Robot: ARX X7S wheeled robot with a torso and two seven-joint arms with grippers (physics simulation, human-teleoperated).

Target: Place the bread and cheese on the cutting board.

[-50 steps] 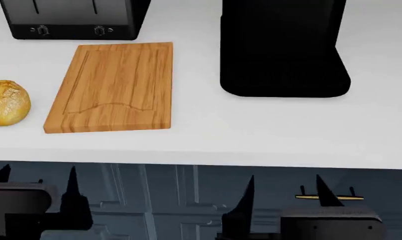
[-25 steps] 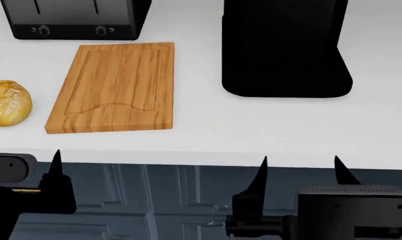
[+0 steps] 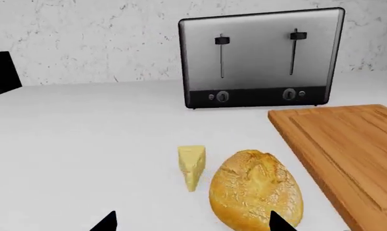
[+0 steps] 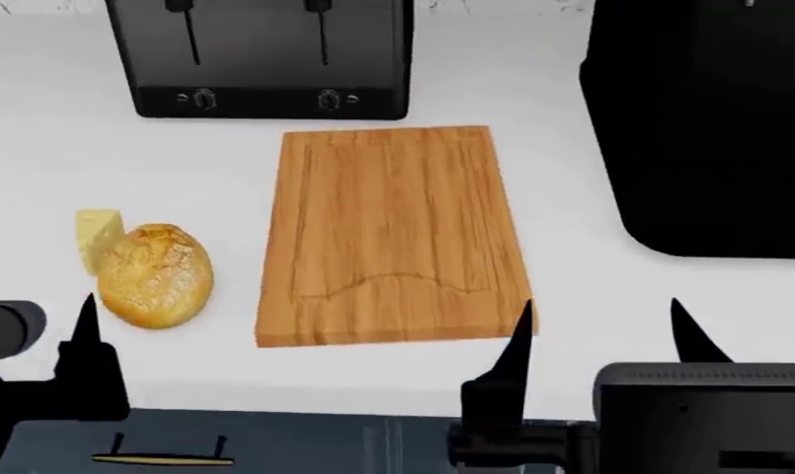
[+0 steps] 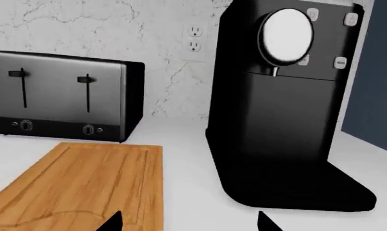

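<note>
On the white bench (image 4: 713, 296), the round brown bread (image 4: 156, 276) sits close to the small yellow cheese wedge (image 4: 97, 233). Both sit beside the bare wooden cutting board (image 4: 390, 232). The left end effector (image 3: 190, 222) is open and should straddle only the loaf; the right end effector (image 4: 595, 341) is open too.

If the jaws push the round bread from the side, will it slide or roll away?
The bread looks domed and rounded, so it may rock or roll a little rather than slide cleanly. Its cracked, floury crust suggests a stiff, fairly grippy surface. The cheese sits close beside it, so a push could disturb that too.
</note>
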